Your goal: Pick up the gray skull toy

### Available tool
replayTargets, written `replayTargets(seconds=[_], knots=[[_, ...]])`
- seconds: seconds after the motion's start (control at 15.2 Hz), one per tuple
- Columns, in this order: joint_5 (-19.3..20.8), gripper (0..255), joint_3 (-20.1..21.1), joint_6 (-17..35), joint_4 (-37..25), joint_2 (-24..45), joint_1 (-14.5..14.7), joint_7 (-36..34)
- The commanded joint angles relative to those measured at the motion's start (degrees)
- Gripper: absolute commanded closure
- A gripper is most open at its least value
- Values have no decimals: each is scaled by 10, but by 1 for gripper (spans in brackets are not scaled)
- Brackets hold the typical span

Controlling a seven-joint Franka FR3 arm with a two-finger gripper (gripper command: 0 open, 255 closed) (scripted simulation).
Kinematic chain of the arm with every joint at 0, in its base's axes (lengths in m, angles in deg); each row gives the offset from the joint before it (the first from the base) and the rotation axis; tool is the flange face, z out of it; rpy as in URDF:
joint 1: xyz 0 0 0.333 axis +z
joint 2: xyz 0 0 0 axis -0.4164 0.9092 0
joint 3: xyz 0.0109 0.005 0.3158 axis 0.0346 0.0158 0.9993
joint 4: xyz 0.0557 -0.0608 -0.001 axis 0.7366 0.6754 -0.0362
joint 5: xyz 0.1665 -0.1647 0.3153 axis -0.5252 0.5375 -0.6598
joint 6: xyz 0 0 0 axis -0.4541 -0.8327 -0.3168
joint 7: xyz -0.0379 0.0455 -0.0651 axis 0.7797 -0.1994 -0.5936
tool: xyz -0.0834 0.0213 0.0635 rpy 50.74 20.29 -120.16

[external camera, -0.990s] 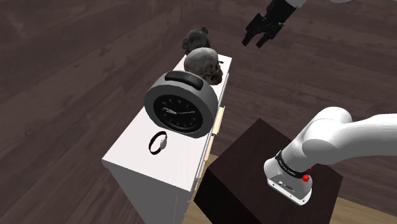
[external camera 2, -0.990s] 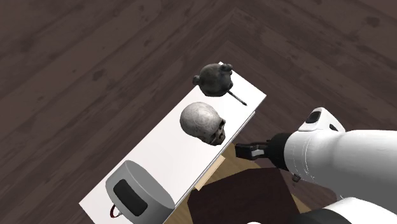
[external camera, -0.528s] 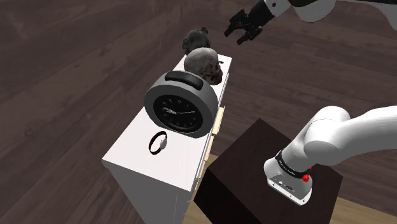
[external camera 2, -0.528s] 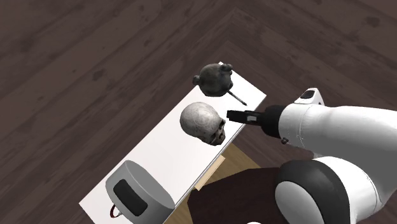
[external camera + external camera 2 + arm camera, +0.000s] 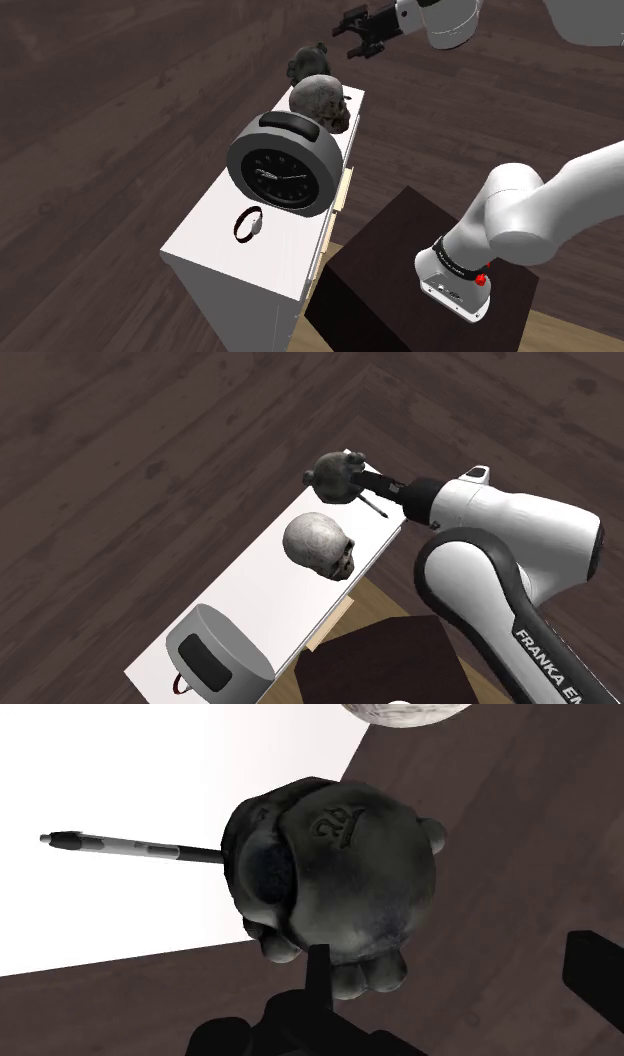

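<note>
Gray skull toy (image 5: 322, 100) sits untouched mid-bench (image 5: 208, 235), between clock (image 5: 285, 165) and dark round toy (image 5: 305, 62). The gripper (image 5: 353, 33) hovers beside the dark toy, fingers (image 5: 320, 974) spread and empty; the grasp is not yet begun.

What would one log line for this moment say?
gripper: open, empty, by dark toy | skull: on cabinet, not held | also on top: pen, clock
</note>
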Motion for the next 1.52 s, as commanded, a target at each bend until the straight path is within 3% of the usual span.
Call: replayTargets(seconds=[0.0, 0.26, 0.73, 0.86, 0.92, 1.45], knots=[[-99, 0, -55, 41, -24, 32, 59, 71], [-325, 0, -173, 61, -98, 98, 176, 235], [-417, 0, -199, 55, -83, 121, 194, 329], [-424, 0, -202, 53, -82, 123, 195, 337], [-424, 255, -201, 54, -82, 122, 195, 336], [-423, 255, -201, 54, -81, 121, 195, 336]])
